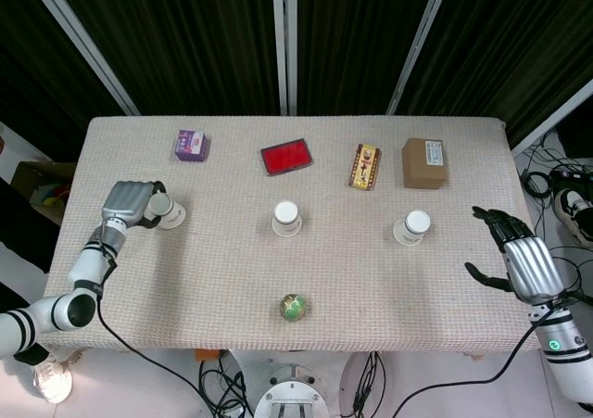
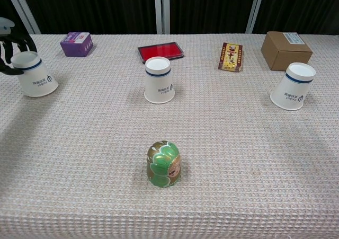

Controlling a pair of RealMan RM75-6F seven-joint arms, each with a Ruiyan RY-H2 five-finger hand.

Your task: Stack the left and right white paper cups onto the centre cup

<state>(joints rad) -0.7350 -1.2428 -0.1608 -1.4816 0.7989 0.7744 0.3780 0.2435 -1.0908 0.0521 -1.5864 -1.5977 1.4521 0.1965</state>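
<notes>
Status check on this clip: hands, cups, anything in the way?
Left hand grips left cup. Right hand open, clear of right cup. Centre cup unstacked. Green ornament nearer the robot, off the path.

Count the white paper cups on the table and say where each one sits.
3. The left cup is at the table's left side, in the left hand. The centre cup stands mid-table, behind the green ornament. The right cup stands near the brown box.
</notes>
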